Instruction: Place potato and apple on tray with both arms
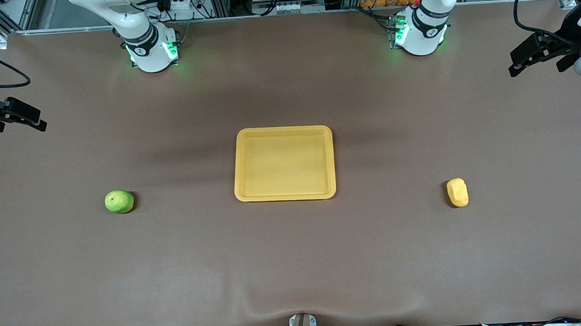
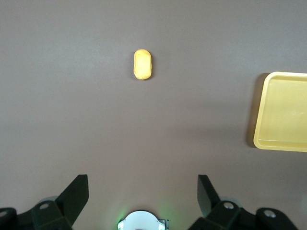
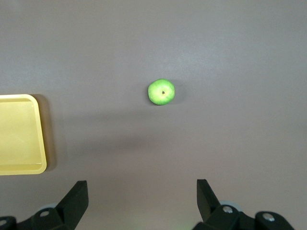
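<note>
Tray point(image 1: 282, 133) mid-table point(image 1: 295, 262) in front view; apple point(image 1: 119, 202) toward my right arm's end, potato point(image 1: 457, 192) toward left arm's end, both well apart from tray.

Left wrist view: my left end effector point(image 2: 143, 194) spread wide, high over bare table, potato point(image 2: 143, 64) ahead.

Right wrist view: right end effector point(image 3: 142, 197) likewise spread, apple point(image 3: 161, 91) ahead.

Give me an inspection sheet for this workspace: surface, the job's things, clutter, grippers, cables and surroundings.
Surface: brown table, slight ripple at the edge nearest the front camera.
Job's things: tray mid-table, nothing in it; apple on the table toward the right arm's end; potato toward the left arm's end. Both apart from the tray.
Clutter: nothing seen.
Grippers: left gripper open, high over the table with the potato in its wrist view; right gripper open, high with the apple in view. Neither holds anything.
Cables: black cables loop by the left arm.
Surroundings: metal frame and equipment by the arm bases.
</note>
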Robot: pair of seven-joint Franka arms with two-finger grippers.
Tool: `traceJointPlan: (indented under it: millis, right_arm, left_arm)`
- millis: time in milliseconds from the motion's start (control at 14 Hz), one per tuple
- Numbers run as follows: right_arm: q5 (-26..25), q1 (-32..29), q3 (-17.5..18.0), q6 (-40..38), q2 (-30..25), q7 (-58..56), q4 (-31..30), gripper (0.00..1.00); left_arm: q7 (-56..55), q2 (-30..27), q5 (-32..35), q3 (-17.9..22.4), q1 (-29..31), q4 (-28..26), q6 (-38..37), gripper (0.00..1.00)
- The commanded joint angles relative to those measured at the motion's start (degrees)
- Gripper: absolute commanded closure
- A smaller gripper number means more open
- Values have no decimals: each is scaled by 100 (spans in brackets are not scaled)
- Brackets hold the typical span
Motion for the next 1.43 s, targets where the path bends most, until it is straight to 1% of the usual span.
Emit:
traceJointPlan:
  millis: [0, 714, 857, 1000, 1143, 1357]
  right_arm:
    - [-54, 69, -29, -48, 80, -30, 144, 0]
    - [-11, 69, -20, -31, 150, -21, 144, 0]
    - [25, 130, 6, 109, 343, 5, 240, 0]
    - [33, 315, 7, 189, 729, -3, 626, 0]
    - [7, 525, 7, 224, 1089, -4, 776, 0]
    - [25, 518, 7, 496, 1214, -4, 856, 0]
  left_arm:
    - [87, 33, -109, -6, 7, 90, -105, 0]
    - [113, 112, -118, -6, 42, 117, -105, 0]
    - [113, 165, -118, 3, 59, 99, -105, 0]
    - [87, 200, -118, 3, 68, 55, -105, 0]
    - [130, 200, -118, 3, 77, -93, -105, 0]
    - [113, 200, -83, 12, 77, -217, 44, 0]
